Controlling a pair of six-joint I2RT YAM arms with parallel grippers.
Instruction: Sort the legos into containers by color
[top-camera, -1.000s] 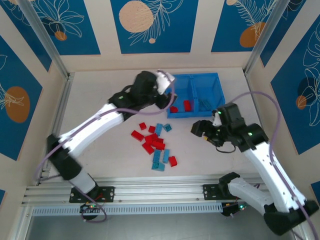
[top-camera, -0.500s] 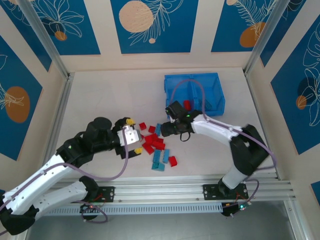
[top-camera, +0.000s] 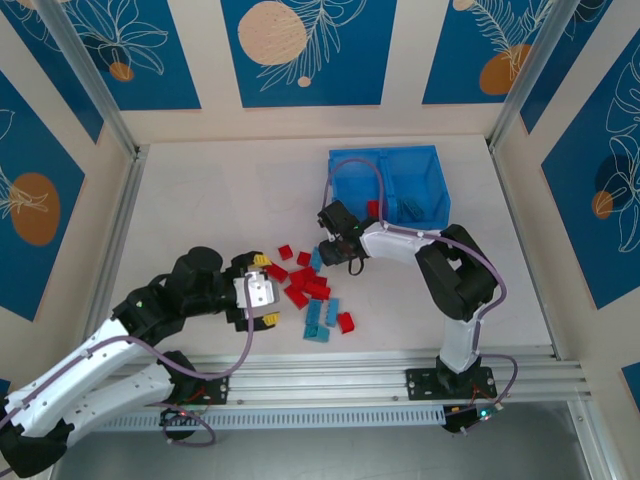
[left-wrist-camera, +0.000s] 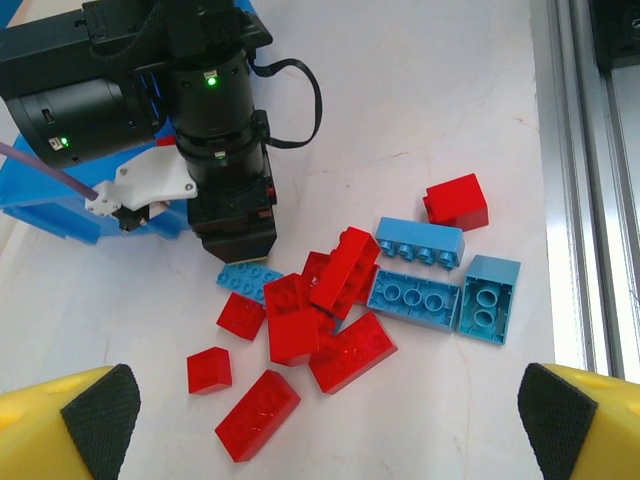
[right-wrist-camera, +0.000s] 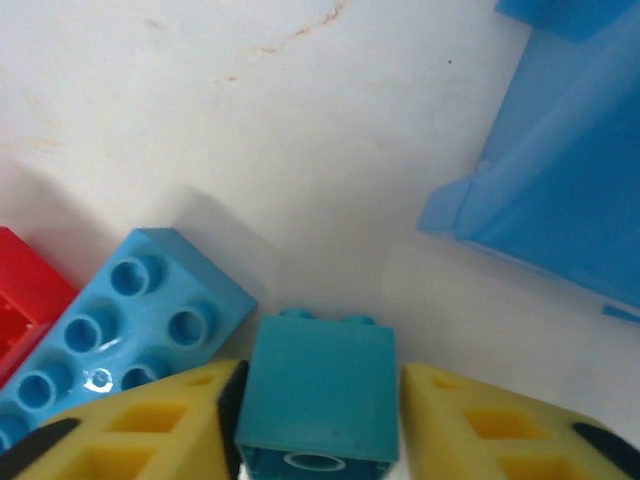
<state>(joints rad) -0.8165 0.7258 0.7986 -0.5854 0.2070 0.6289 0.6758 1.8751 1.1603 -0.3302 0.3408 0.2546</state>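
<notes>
Red and light-blue legos (top-camera: 312, 295) lie heaped on the table (top-camera: 200, 200) near the blue bin (top-camera: 384, 153). Right gripper (right-wrist-camera: 320, 382) now pinches one blue brick (right-wrist-camera: 315, 405); left gripper (left-wrist-camera: 325, 405), earlier at the bin, gapes wide.

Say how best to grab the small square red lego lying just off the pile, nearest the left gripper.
Likely from straight above, pinching two opposite side walls: the small square red lego lies flat, narrowly clear of its red neighbours.
</notes>
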